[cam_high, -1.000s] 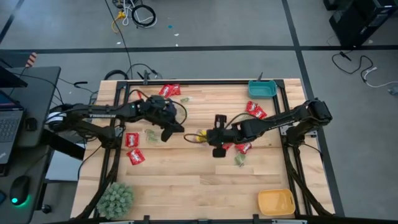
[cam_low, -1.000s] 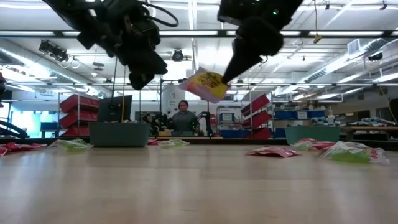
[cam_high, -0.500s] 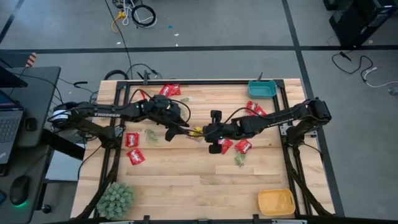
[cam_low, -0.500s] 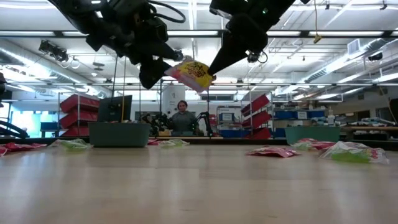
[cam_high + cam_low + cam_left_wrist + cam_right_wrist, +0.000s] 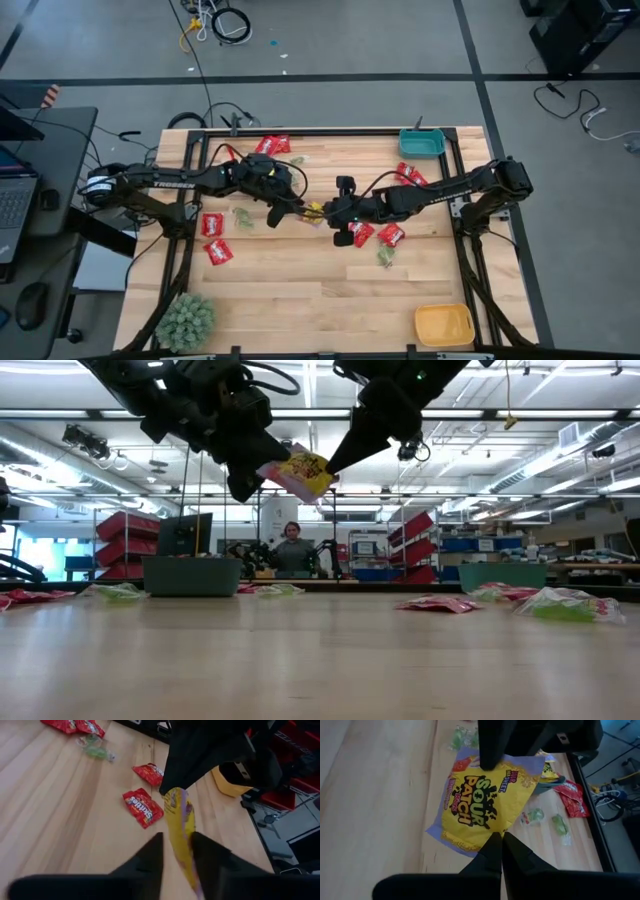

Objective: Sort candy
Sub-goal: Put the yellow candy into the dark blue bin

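Note:
A yellow candy packet [image 5: 315,211] with purple edging hangs in the air between my two grippers, over the middle of the table. My right gripper [image 5: 329,213] is shut on it. My left gripper [image 5: 176,851] is open, and its fingers stand on either side of the packet's other end [image 5: 181,827]. The low view shows the packet [image 5: 298,470] high above the wood. Red packets [image 5: 272,144], [image 5: 212,224], [image 5: 391,236] and pale green ones [image 5: 243,215], [image 5: 385,258] lie flat on the table. My right gripper pinches the yellow packet between both fingers at its edge [image 5: 487,827], coming slanted downward from the table's right side. The packet is lifted clear and tilted, stretching away from the fingertips toward the left arm. My left gripper straddles the packet's far end; I cannot tell whether a finger touches it.
A teal bin [image 5: 422,143] sits at the far right corner and a yellow-orange bin [image 5: 444,325] at the near right corner. A fuzzy green plant [image 5: 185,318] stands at the near left corner. More red packets [image 5: 410,177] lie below the right arm. A person [image 5: 293,548] sits behind the table.
My right gripper has carried the yellow packet toward the table's left and slightly up, toward the left gripper. My left gripper has moved right to meet it, so the packet's free end now lies between its fingers.

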`<action>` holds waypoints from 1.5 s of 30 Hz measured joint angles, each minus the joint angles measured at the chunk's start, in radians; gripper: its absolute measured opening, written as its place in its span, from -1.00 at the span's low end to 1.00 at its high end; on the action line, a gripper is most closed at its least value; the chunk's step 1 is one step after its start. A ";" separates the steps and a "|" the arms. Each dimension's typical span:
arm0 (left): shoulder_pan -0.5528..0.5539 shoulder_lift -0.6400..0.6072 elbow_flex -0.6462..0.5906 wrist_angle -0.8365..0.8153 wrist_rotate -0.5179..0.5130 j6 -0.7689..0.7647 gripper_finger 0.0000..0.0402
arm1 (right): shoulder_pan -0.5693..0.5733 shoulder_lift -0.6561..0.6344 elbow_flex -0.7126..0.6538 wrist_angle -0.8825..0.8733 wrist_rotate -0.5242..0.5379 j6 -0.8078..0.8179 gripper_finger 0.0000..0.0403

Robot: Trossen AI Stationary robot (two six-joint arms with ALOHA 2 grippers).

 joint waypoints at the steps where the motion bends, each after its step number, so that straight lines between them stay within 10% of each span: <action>1: 0.000 0.000 0.000 0.000 0.000 0.000 -0.63 | -0.001 0.000 0.000 0.001 0.000 0.000 -1.00; 8: 0.029 -0.010 0.000 -0.038 -0.023 0.049 -0.98 | -0.002 0.000 0.000 0.003 0.026 0.025 -0.98; 24: 0.236 -0.342 -0.124 -0.358 -0.283 -0.059 -1.00 | -0.015 -0.002 0.000 -0.053 0.170 0.083 -0.36; 45: 0.459 -0.402 -0.305 -0.328 -0.317 0.024 -0.91 | -0.022 -0.002 0.000 -0.052 0.142 0.082 -0.34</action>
